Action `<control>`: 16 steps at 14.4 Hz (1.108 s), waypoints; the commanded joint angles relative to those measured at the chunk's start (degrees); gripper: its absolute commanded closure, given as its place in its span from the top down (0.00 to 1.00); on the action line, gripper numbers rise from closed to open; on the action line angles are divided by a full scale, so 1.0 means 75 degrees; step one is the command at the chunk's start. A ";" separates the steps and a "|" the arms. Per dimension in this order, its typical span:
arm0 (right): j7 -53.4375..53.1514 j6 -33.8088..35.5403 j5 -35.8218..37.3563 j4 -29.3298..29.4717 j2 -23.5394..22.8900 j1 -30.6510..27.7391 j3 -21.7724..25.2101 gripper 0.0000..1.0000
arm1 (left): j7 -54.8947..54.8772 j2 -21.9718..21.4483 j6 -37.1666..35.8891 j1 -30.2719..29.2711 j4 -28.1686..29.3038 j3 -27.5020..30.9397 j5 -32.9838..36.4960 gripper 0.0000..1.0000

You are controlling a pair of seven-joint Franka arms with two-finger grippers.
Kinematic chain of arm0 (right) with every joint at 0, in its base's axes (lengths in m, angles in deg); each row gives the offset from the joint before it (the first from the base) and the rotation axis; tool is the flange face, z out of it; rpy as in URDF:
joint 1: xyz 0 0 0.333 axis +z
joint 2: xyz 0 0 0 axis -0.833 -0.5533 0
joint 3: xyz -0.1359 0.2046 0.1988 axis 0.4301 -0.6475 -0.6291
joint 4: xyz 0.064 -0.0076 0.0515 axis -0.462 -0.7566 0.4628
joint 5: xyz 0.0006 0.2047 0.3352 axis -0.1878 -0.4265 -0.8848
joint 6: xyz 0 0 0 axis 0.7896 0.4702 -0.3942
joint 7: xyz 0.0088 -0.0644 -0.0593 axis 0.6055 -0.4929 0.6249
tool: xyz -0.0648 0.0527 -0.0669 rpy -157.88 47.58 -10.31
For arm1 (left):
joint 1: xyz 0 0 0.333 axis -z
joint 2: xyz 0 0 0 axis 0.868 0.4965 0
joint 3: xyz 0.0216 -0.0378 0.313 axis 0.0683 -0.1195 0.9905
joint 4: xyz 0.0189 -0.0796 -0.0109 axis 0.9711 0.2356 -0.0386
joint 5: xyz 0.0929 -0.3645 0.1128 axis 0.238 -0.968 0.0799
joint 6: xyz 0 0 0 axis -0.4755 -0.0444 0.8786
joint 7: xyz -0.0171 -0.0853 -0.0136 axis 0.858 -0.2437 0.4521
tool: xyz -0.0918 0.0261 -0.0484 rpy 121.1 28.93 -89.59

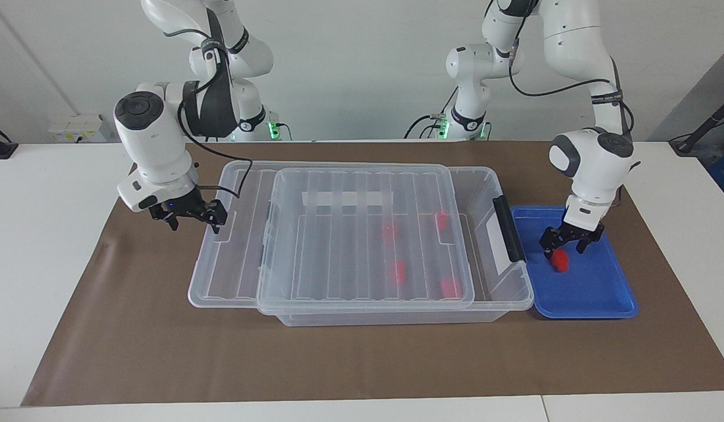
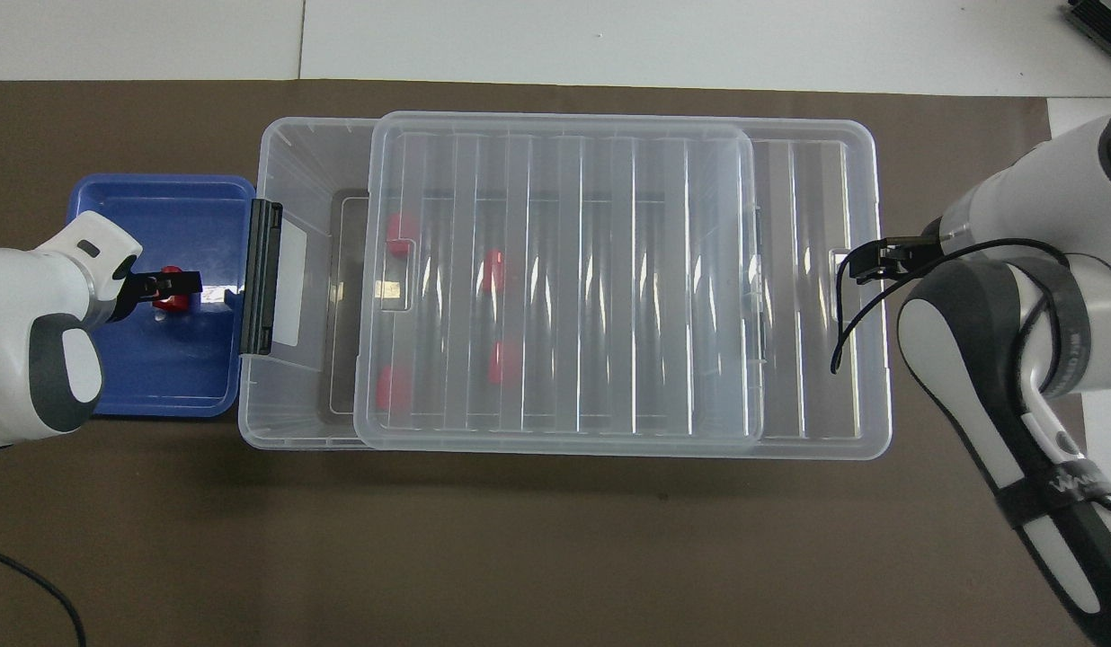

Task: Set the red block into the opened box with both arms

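The red block [image 1: 561, 263] [image 2: 166, 303] lies in the blue tray [image 1: 596, 293] [image 2: 160, 377]. My left gripper [image 1: 564, 251] [image 2: 173, 286] is low over it, open, with its fingers on either side of the block's top. The clear box [image 1: 397, 317] [image 2: 295, 162] holds several more red blocks [image 1: 400, 271], seen through its ribbed lid [image 1: 338, 234] [image 2: 564, 270]. The lid is slid partway off toward the right arm's end, leaving the box open by the black handle [image 1: 509, 227]. My right gripper [image 1: 196, 225] [image 2: 866, 265] is open, one finger at the lid's end tab.
The blue tray touches the box at the handle end, toward the left arm's end of the table. A brown mat [image 1: 362, 363] covers the table under everything. The lid's shifted end overhangs the mat below the right gripper.
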 commanded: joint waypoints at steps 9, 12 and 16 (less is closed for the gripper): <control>-0.0030 0.0301 0.0483 -0.0129 0.0214 -0.0402 -0.0058 1.00 | 0.0044 0.0154 0.0606 0.0062 0.0243 0.0021 0.0124 0.00; -0.0030 0.0406 0.0929 -0.0129 0.0238 -0.0413 -0.0058 1.00 | 0.0114 0.0166 0.0431 0.0074 0.0138 0.0021 0.0055 0.00; -0.0018 0.0418 0.1233 -0.0117 0.0249 -0.0495 -0.0058 1.00 | 0.0944 -0.0056 -0.2593 0.0437 -0.1671 0.0009 0.0030 0.00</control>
